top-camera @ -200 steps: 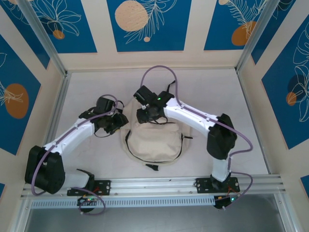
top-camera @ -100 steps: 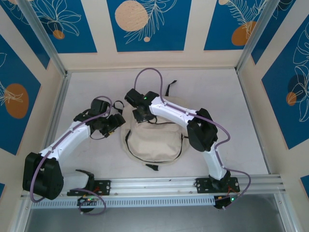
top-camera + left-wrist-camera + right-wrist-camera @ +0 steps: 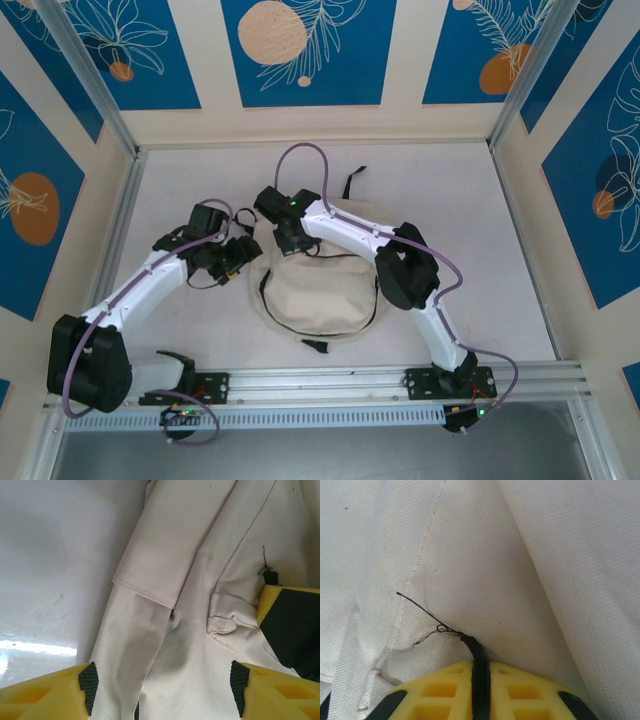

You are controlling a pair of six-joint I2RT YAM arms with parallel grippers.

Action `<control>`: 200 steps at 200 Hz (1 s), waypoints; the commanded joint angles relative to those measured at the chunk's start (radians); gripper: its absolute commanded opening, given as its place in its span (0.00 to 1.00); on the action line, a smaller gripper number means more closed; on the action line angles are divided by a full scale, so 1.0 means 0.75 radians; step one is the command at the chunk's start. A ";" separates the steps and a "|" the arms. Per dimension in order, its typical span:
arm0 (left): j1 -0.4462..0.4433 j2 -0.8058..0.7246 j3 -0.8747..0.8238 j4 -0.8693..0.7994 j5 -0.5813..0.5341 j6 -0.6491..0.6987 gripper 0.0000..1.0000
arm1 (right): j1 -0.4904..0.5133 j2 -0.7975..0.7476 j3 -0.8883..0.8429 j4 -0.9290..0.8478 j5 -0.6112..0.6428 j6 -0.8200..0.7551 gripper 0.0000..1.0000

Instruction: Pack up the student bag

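Clearly, on the top camera we count one student bag (image 3: 320, 295), lying flat near the middle of the table (image 3: 180, 190). We also count two grippers at its far end: the left gripper (image 3: 236, 258) at the bag's 10 o'clock corner and the right gripper (image 3: 290, 240) at about 11 o'clock.

On the left wrist camera the left jaws stand wide apart over the cream fabric and hold nothing.

On the right wrist camera the right jaws are pressed together on a black cord, with its frayed end (image 3: 420, 607) coming out between them.

We judge the step to be opening the bag. Next, the right arm should draw the cord along the zip while the left holds the bag close by.
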 commanded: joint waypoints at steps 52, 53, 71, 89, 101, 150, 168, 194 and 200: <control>0.012 0.095 0.007 0.212 0.253 -0.008 0.70 | 0.001 -0.289 -0.084 0.088 -0.164 0.042 0.01; 0.012 0.098 0.007 0.218 0.258 -0.009 0.70 | 0.000 -0.292 -0.087 0.090 -0.167 0.042 0.00; 0.001 0.137 0.001 0.316 0.325 -0.056 0.69 | -0.006 -0.346 -0.137 0.132 -0.221 0.058 0.00; -0.014 0.177 0.024 0.348 0.333 -0.057 0.67 | -0.014 -0.382 -0.175 0.155 -0.267 0.074 0.00; -0.021 0.203 0.044 0.351 0.333 -0.043 0.63 | -0.019 -0.396 -0.196 0.168 -0.294 0.084 0.00; -0.059 0.294 0.065 0.442 0.412 -0.056 0.46 | -0.030 -0.428 -0.242 0.193 -0.336 0.106 0.00; -0.078 0.328 0.075 0.463 0.431 -0.050 0.44 | -0.037 -0.433 -0.252 0.202 -0.349 0.112 0.00; -0.086 0.376 0.083 0.486 0.451 -0.047 0.45 | -0.045 -0.440 -0.268 0.205 -0.368 0.122 0.00; -0.086 0.386 0.081 0.502 0.463 -0.055 0.46 | -0.047 -0.442 -0.273 0.205 -0.371 0.124 0.00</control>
